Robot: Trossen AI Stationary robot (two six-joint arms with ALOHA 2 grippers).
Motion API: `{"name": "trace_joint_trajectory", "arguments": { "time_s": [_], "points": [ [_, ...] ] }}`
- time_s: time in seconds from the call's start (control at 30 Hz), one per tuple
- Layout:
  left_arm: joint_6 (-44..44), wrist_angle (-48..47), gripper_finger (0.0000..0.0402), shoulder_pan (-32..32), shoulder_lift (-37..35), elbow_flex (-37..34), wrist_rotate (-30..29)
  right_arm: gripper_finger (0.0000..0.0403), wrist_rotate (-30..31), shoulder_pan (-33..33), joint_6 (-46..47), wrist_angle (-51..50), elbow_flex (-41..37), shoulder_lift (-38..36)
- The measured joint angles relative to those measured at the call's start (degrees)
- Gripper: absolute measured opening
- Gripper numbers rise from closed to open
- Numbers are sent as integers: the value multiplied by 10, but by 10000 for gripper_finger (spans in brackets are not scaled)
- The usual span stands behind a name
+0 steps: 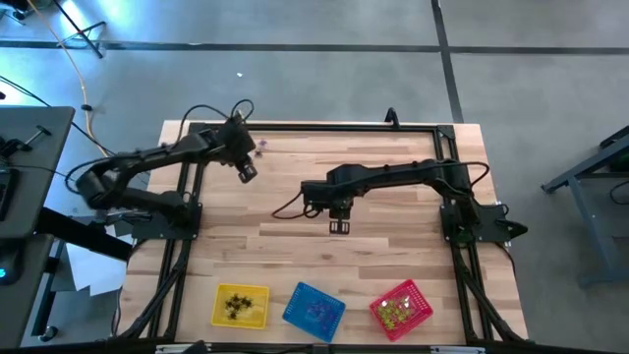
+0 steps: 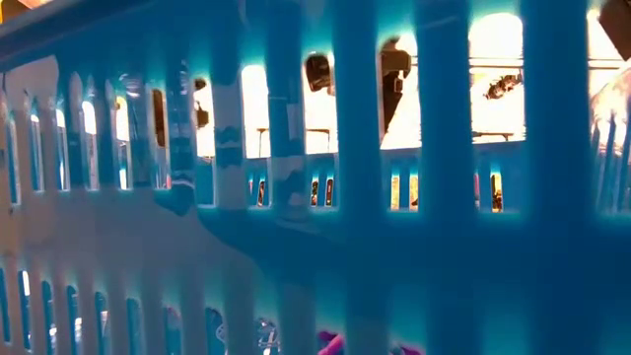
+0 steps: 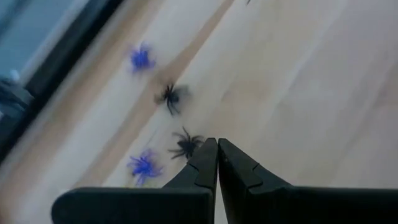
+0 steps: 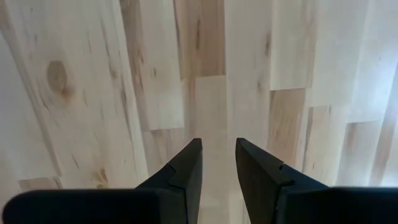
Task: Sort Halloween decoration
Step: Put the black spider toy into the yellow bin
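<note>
The left tool (image 3: 217, 155) has its dark, tapered fingers pressed together on nothing, tips just beside a black spider trinket (image 3: 186, 144) near the far left corner of the pale plank desk (image 1: 295, 246). Another black one (image 3: 170, 97) and two purple ones (image 3: 142, 165) lie close by, spiky and loose. The right tool (image 4: 219, 163) hangs narrowly parted and empty over bare wood mid-desk.

Grey concrete floor (image 1: 324, 79) w/ dark seam lines, cables at far left, wood table (image 1: 393, 261) mid-room.
</note>
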Motion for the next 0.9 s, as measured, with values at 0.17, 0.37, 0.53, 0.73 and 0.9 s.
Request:
{"name": "trace_joint_trajectory", "arguments": {
  "time_s": [0.17,0.37,0.53,0.73,0.9],
  "points": [
    [-27,35,1,32,84,0,7,91,-14,-14,-16,1,0,0],
    [-43,77,1,39,149,-1,7,91,-17,-24,-19,-2,0,0],
    [-45,81,1,38,164,0,6,91,-33,-24,-32,-12,0,0],
    [-45,82,1,38,164,0,4,91,-46,-24,-34,-11,0,0],
    [-45,81,1,38,164,0,4,91,-46,-24,-34,-11,0,0]
  ]
}}
